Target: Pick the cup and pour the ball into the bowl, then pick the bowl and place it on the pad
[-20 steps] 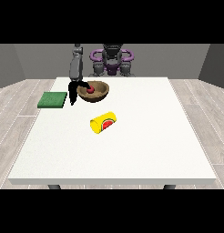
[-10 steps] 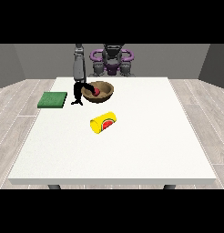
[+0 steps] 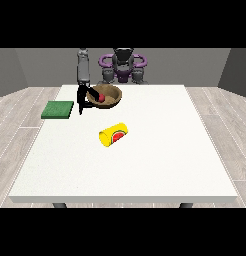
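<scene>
Front view shows the hand at the view's left (image 3: 83, 100) grasping the bowl (image 3: 110, 95), now tilted and lifted near the table's (image 3: 145, 165) far edge. Ball (image 3: 101, 97) inside; pad (image 3: 58, 109) waits beside.

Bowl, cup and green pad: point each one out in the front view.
bowl (image 3: 114, 95): front view, on its brown rim at the side away from the hand.
cup (image 3: 110, 134): front view, on the yellow side wall as it lies on the table.
green pad (image 3: 58, 109): front view, middle of its top face.
</scene>
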Robot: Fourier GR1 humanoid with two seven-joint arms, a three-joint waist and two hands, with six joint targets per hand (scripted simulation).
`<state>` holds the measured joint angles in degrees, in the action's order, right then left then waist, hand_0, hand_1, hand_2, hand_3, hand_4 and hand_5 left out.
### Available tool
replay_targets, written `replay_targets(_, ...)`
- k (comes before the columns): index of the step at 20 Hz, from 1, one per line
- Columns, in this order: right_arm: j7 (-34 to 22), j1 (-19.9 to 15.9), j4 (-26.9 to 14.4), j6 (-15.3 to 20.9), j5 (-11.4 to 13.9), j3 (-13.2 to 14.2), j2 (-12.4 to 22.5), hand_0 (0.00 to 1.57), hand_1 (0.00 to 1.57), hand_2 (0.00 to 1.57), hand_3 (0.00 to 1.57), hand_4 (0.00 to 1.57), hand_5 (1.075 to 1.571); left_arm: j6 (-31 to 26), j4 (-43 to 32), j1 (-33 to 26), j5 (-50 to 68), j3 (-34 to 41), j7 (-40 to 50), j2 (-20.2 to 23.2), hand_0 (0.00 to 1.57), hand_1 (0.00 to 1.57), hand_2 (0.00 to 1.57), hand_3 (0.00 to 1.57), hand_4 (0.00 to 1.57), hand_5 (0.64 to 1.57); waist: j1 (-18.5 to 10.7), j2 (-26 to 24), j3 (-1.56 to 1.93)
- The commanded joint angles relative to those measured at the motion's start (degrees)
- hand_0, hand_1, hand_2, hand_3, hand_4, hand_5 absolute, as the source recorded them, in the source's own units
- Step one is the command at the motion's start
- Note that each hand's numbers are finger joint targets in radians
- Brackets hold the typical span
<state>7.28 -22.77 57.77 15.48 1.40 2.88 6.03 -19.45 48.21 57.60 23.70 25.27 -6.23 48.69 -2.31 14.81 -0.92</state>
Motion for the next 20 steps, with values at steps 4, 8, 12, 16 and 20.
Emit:
replay_targets(4, -25.5, -4.6, 9.8, -3.8, 4.0, -5.6, 6.5, 1.57, 1.57, 1.57, 1.57, 1.26, 1.470, -2.6, -10.3, -6.4, -1.4, 3.1, -4.7, 4.0, 0.00, 0.00, 0.00, 0.00, 0.00, 1.546, 7.3, -6.6, 0.68)
replay_targets(8, -27.7, -7.6, 11.7, -6.2, 1.7, -2.5, 8.6, 1.57, 1.57, 1.57, 1.57, 1.26, 1.486, -4.7, -12.4, -7.8, -0.9, 5.4, -8.1, 8.2, 0.00, 0.00, 0.00, 0.00, 0.00, 1.541, 8.6, -2.9, 0.84)
replay_targets(12, -19.8, -7.6, 7.4, -11.9, 0.6, 1.9, 16.8, 1.57, 1.57, 1.57, 1.57, 1.30, 1.514, -5.3, -11.0, -6.8, 0.0, 6.3, -9.3, 10.1, 0.00, 0.00, 0.00, 0.00, 0.00, 1.539, 8.0, 2.9, 0.90)
replay_targets(16, -19.5, -14.2, 0.1, -7.7, 3.2, 2.6, 14.7, 1.57, 1.57, 1.57, 1.57, 1.30, 1.514, -1.7, -5.2, -2.6, -0.2, 2.5, -6.1, 5.0, 0.00, 0.00, 0.00, 0.00, 0.00, 1.538, 4.3, 3.5, 0.97)
replay_targets(20, -12.0, -13.2, -7.5, -14.3, -1.1, 9.0, 21.2, 1.57, 1.57, 1.57, 1.57, 1.30, 1.528, -0.7, -1.3, -3.7, 0.5, 1.7, -3.3, 4.3, 0.00, 0.00, 0.00, 0.00, 0.00, 1.533, 3.0, 3.1, 1.03)
